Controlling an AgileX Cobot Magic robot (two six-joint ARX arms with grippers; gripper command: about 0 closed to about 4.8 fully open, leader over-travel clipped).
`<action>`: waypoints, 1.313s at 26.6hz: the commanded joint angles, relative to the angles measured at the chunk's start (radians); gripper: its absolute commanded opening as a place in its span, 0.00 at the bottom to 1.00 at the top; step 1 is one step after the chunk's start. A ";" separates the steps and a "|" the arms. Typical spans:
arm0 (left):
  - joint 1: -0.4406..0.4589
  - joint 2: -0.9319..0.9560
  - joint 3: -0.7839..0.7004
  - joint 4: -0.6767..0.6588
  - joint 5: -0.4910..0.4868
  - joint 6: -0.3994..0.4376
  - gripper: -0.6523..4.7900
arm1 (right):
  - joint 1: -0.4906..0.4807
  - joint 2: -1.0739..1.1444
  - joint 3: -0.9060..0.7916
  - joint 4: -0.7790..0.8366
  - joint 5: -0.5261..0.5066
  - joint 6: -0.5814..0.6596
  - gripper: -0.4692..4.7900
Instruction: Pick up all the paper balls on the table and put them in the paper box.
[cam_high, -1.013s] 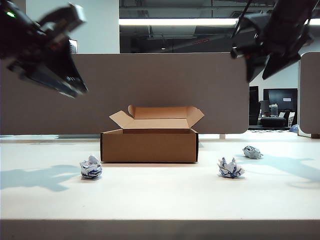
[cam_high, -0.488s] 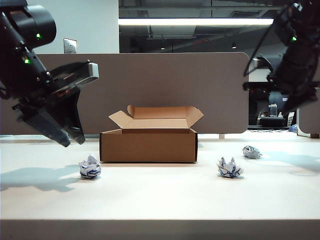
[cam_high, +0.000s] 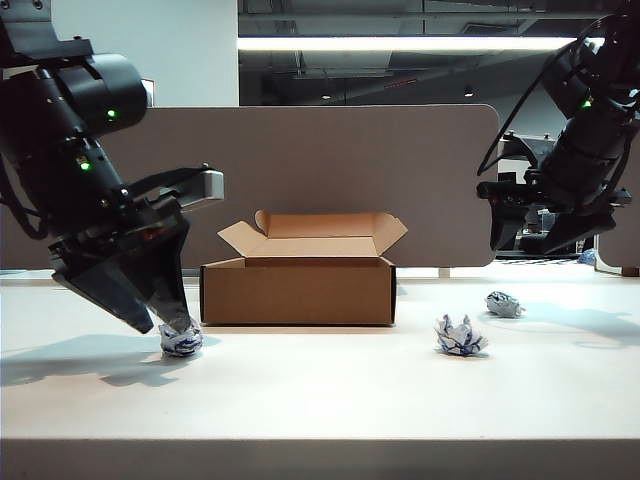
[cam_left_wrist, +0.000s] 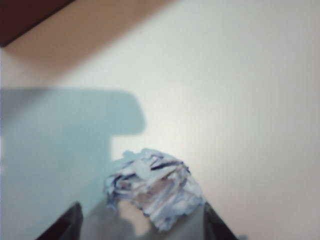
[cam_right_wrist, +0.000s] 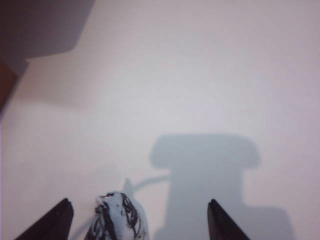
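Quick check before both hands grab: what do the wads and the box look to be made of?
Paper balls: crumpled thin white paper with blue-black print, matte; sharp creases show clearly in the left wrist view. Paper box: brown cardboard, matte, judging by its folded flaps and plain flat walls; probably light. Both hands, left and right, are open.

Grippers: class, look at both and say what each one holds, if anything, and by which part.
Nothing is held. The left gripper stands open around the paper ball left of the box; the right gripper is open above the table.
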 joint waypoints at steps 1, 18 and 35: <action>-0.011 0.002 0.002 0.049 -0.028 0.003 0.68 | -0.001 -0.002 0.005 0.023 0.010 -0.004 0.80; -0.018 0.084 0.002 0.101 -0.025 -0.019 0.68 | -0.001 0.052 0.005 0.072 -0.080 -0.021 0.80; -0.018 0.084 0.002 0.069 -0.024 -0.024 0.50 | 0.000 0.152 0.006 0.074 -0.101 -0.021 0.77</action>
